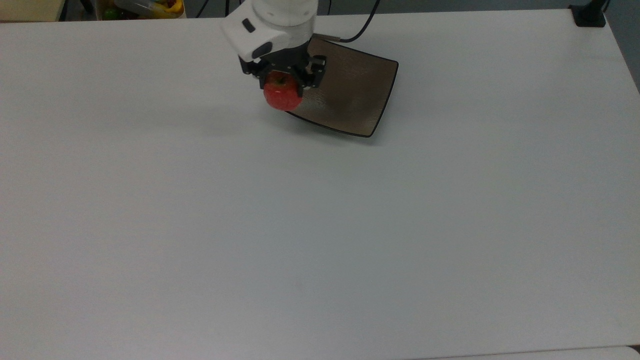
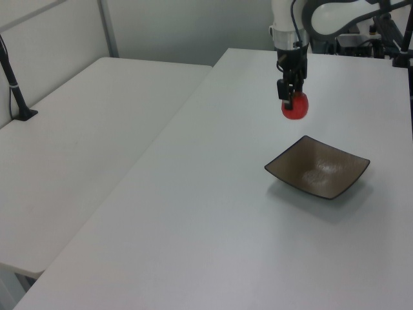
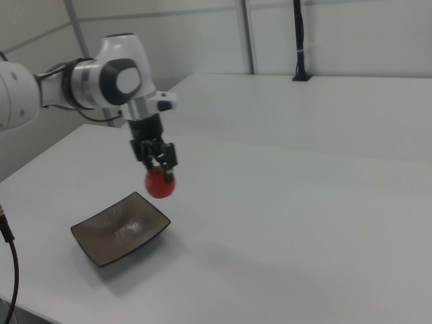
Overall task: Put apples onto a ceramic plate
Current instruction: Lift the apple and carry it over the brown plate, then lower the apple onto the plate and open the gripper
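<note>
We begin with the white surface (image 1: 320,225), which carries one task item resting on it: the square ceramic plate (image 1: 357,95). The plate sits toward the far side in the top view, and its brown, faintly rippled face with a thin dark rim holds nothing yet. So we judge the placing itself as not yet done.

What is done, as far as we can tell, is the pick and most of the carry. The arm reaches over the surface with the end effector (image 1: 284,82) pointing down and clamped on the apple (image 1: 283,96), its two dark fingers pressing on the upper sides of the fruit. In the top view the apple overlaps the plate's left corner. The left view (image 2: 294,106) and the right view (image 3: 160,183) put the apple clearly in the air, above the plate and off toward one edge of it rather than over the middle.

We reckon what is left is a short shift toward the plate's centre, a descent, and a release. The task speaks of apples in the plural; we see a single apple over the surface, so we cannot say whether more are to follow.

The apple is round and mostly bright red, with a paler yellowish patch near the top where the fingers meet it. Its skin looks smooth and whole, and most of its body hangs free below the fingers.
</note>
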{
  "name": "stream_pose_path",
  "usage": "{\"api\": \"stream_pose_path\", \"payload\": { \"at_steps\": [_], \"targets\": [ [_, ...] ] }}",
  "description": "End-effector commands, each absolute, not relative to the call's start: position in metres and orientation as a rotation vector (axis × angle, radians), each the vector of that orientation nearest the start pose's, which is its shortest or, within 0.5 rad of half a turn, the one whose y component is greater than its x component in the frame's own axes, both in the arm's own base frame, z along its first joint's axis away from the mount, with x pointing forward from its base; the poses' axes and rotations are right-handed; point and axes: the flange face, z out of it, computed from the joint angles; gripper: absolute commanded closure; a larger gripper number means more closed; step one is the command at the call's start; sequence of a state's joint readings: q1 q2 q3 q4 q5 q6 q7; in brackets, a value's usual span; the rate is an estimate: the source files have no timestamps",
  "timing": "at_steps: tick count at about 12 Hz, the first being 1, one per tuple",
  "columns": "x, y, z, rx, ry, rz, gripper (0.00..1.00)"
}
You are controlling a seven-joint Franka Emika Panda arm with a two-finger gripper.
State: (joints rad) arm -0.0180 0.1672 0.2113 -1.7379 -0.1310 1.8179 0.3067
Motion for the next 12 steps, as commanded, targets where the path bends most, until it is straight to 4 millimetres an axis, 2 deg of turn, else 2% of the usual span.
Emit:
{"api": "stream_pose_path", "payload": {
  "at_steps": [1,3,7,9,11,12],
  "targets": [
    [0.544,0.148,0.466,-3.265,-0.019,0.158,0.4],
    [0.528,0.181,0.448,-3.274,-0.132,0.21,0.4],
    [0.515,0.224,0.402,-3.279,-0.273,0.317,0.4],
    [0.517,0.229,0.383,-3.288,-0.3,0.358,0.4],
    [0.524,0.229,0.37,-3.28,-0.307,0.317,0.4],
    [0.527,0.227,0.368,-3.288,-0.308,0.31,0.35]
  ]
}}
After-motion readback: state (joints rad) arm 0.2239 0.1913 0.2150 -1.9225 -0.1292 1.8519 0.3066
